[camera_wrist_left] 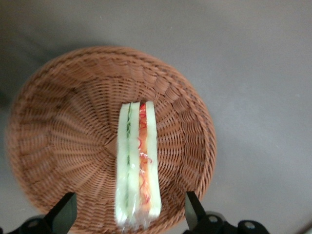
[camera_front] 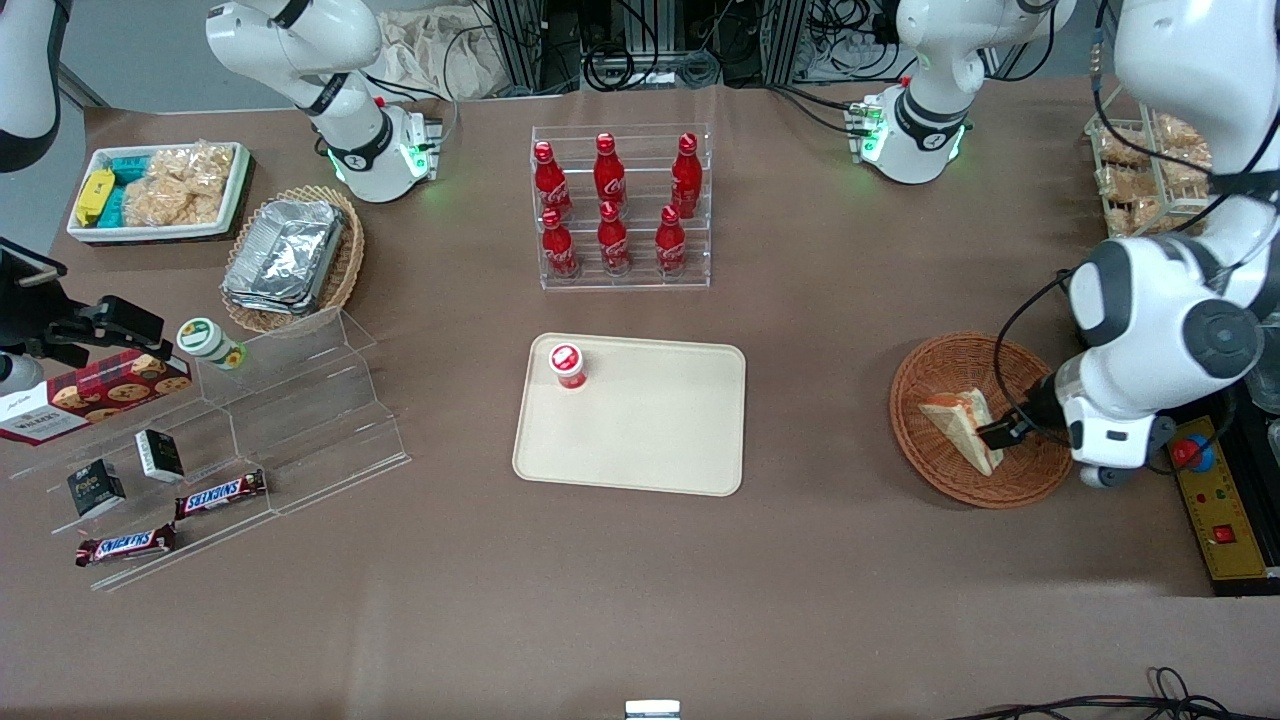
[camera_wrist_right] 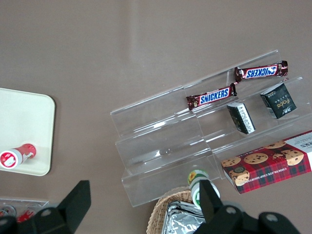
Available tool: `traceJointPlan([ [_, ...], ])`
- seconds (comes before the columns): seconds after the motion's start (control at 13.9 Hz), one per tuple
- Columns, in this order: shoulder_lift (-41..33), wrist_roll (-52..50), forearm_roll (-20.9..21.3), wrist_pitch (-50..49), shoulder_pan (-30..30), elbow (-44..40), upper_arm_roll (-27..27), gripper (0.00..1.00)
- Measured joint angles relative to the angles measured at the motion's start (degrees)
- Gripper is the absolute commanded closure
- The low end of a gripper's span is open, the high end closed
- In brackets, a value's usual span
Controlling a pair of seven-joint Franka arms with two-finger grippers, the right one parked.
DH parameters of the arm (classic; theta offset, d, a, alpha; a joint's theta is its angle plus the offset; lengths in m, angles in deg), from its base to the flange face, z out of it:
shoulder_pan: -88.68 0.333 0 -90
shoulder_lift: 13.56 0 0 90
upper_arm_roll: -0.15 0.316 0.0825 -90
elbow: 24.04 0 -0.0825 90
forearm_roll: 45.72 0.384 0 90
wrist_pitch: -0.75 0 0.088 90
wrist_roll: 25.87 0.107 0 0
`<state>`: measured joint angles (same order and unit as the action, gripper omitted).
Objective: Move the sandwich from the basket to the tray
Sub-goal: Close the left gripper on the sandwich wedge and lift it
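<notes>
While its fingers (camera_wrist_left: 63,214) spread wide, the gripper (camera_wrist_left: 127,214) hovers astride the sandwich (camera_wrist_left: 138,163) in the basket (camera_wrist_left: 58,122).

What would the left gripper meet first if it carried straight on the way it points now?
Most likely the sandwich. The gripper is open above the basket, one finger to each side of the wedge, so the bread lies in its line. How far above it the gripper is, is unclear.
</notes>
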<state>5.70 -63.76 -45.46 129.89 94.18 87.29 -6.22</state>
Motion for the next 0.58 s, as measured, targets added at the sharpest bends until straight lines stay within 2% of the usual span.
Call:
traceJointPlan([
  [0.36,4.5,-1.9,0.0,4.7,-1.2,1.4,-0.1,0.02],
  [0.43,4.8,-2.0,0.1,4.8,-1.4,1.5,-0.1,0.12],
  [0.58,5.0,-2.0,1.3,4.8,-1.5,1.9,-0.1,0.44],
])
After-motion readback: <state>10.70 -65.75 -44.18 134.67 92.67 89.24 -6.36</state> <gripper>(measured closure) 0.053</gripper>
